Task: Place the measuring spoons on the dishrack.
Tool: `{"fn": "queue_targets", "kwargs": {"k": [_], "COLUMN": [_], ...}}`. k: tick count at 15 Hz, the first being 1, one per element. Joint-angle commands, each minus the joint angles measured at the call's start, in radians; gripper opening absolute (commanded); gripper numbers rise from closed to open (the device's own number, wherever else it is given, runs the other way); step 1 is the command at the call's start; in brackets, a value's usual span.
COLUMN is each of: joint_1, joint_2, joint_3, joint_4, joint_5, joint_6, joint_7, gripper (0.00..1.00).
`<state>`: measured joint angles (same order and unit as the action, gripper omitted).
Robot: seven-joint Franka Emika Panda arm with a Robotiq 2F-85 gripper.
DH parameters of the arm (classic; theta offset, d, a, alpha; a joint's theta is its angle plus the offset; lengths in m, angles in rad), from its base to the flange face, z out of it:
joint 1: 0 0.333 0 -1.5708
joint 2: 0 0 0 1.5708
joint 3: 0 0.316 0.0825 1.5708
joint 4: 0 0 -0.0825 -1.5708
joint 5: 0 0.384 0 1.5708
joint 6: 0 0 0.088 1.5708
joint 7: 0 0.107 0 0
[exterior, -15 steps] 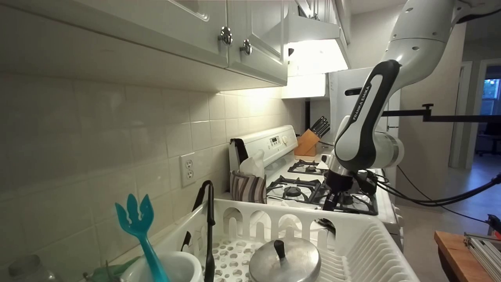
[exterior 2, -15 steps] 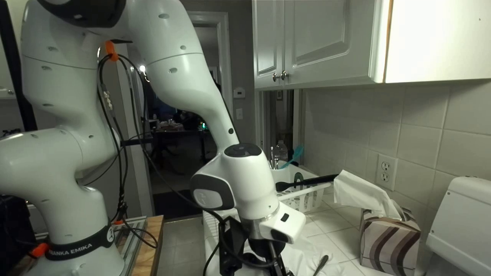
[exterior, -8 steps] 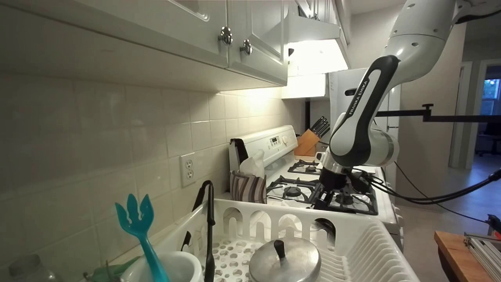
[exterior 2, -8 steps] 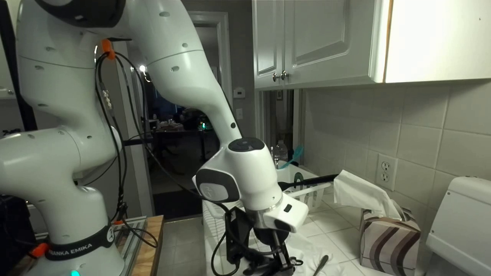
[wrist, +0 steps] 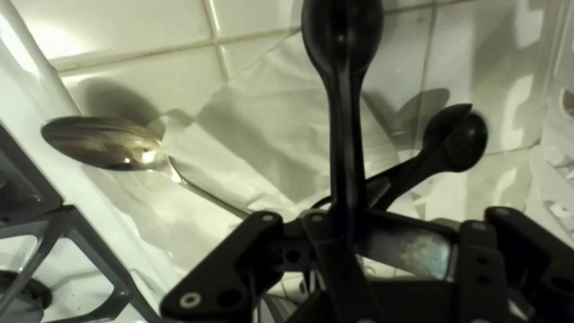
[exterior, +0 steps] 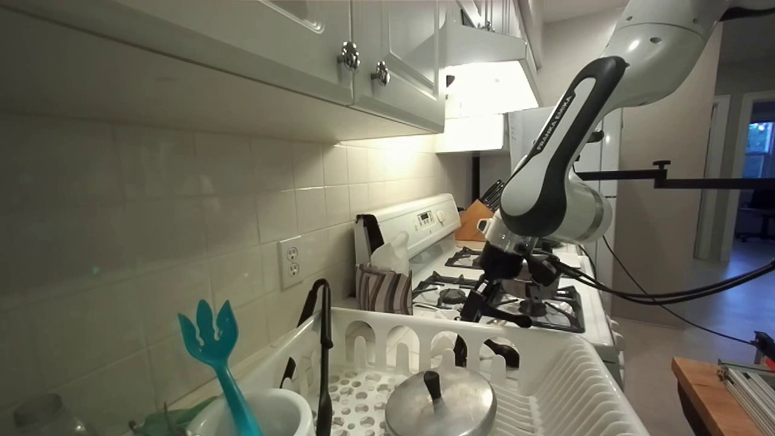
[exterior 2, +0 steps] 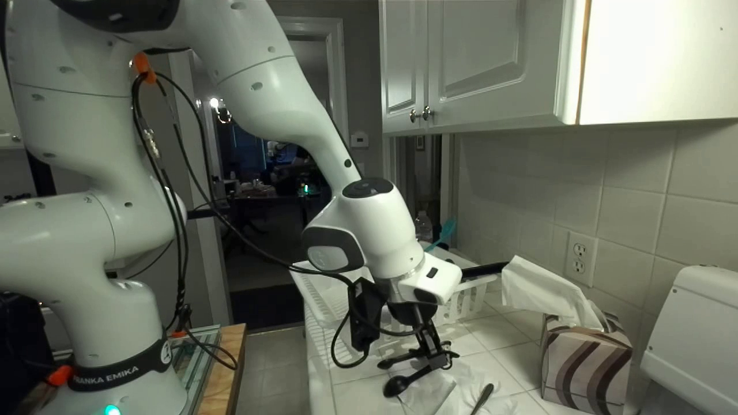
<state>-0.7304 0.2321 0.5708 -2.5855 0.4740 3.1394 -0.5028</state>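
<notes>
The measuring spoons are thin and black, with handles fanning out. In the wrist view one spoon points up the picture and others spread to the right. My gripper is shut on their joined handle end and holds them above the counter, heads pointing away from the tissue box in that exterior view. In an exterior view the gripper is just behind the far wall of the white dishrack, and spoon heads show above and through its slots. The rack also edges into the wrist view.
A metal spoon lies on crumpled white paper. A striped tissue box stands by the wall. The rack holds a pot lid, black tongs and a white cup with a teal spatula. A gas stove stands behind.
My gripper has risen from low over the counter and moved toward the dishrack, carrying the measuring spoons. The spoons now show clearly in both exterior views.
</notes>
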Motion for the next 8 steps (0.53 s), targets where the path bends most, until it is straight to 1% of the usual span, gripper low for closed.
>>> {"fn": "queue_targets", "kwargs": {"k": [1, 4, 8], "joint_1": [-0.103, -0.193, -0.265], "joint_2": [-0.085, -0.123, -0.162], "joint_3": [0.136, 0.261, 0.385], "joint_4": [0.000, 0.027, 0.064], "joint_5": [0.092, 0.173, 0.273], "joint_6": [-0.024, -0.033, -0.027], "joint_7": [-0.018, -0.052, -0.101], "gripper": [0.00, 0.00, 0.00]}}
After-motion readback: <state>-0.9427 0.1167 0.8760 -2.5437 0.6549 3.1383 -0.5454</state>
